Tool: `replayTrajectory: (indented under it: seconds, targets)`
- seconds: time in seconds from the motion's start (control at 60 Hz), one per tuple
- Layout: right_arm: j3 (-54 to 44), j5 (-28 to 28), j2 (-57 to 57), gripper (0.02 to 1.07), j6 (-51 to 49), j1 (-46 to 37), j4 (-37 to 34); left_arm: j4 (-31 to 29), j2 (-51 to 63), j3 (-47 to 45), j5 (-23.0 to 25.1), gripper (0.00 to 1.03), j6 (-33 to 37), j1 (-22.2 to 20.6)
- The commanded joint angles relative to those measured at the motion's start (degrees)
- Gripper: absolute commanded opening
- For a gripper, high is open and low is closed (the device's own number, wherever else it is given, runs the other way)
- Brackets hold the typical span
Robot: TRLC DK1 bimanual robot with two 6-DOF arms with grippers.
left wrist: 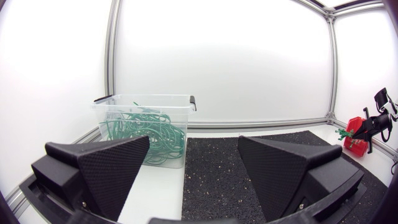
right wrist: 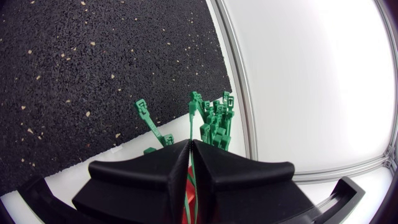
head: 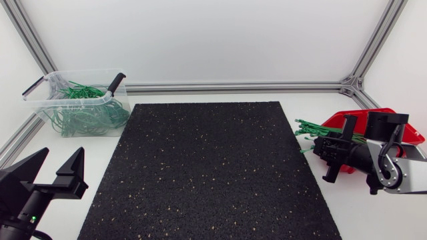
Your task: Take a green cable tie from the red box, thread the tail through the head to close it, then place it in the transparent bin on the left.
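While the head view hides the grip, the right wrist view shows the right jaws clenched on one green tie [right wrist: 190,127] above the red box [head: 335,121] at right, left jaws released near left, one bin [head: 45,108] of looped ties [head: 87,115] far left, and one mat [head: 207,167] between them on the tabletop [head: 373,217].
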Motion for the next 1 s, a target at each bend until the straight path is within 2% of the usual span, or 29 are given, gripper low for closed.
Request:
replayTrajectory:
  seconds: [0.0, 0.167, 0.35, 0.6, 0.867, 0.983]
  targets:
    - [-1.1, -0.2, -0.1, 0.08, -1.6, 0.1, -0.6, -1.3, 0.1, -2.2, -0.1, 0.99, -1.1, 0.2]
    - [-0.8, -0.3, -3.5, 0.08, -1.5, 0.0, -4.1, -1.3, 0.1, -2.2, -0.1, 0.99, -1.1, 0.2]
    - [1.1, -3.1, -9.6, 0.08, -1.0, -0.6, -12.5, -1.3, 0.1, -2.2, -0.1, 0.99, -1.1, -0.1]
    - [10.2, -12.2, -13.2, 0.08, 2.0, -4.1, -32.9, -1.3, 0.1, -2.2, -0.1, 0.99, -1.1, 0.2]
    - [21.8, -22.9, -9.9, 0.08, 3.3, -9.7, -50.4, -1.4, 0.1, -2.2, -0.1, 0.99, -1.1, 0.2]
    - [29.4, -28.0, -6.8, 0.08, 3.6, -12.2, -62.4, -1.5, 0.1, -2.2, -0.1, 0.99, -1.1, 0.1]
